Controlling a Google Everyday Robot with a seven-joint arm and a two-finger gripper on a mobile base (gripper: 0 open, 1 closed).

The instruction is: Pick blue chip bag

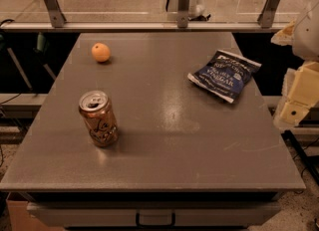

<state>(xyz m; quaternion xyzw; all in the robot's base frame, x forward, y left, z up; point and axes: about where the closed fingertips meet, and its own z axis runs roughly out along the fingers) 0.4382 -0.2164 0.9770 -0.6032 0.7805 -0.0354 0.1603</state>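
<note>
My claw (pixel 298 100) hangs just off the table's (pixel 164 145) right edge, and the frame's right border cuts part of it away, along with most of my arm (pixel 308 31). On the table's right half, the blue chip bag's (pixel 224 74) smaller lettering is too fine to read. On its left half, the can's (pixel 98 119) label is illegible. Beyond the far edge, the rail posts' tops are in view.

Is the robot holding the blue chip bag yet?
No, the blue chip bag lies on the table, untouched; the jaws are off the table's right edge.
</note>
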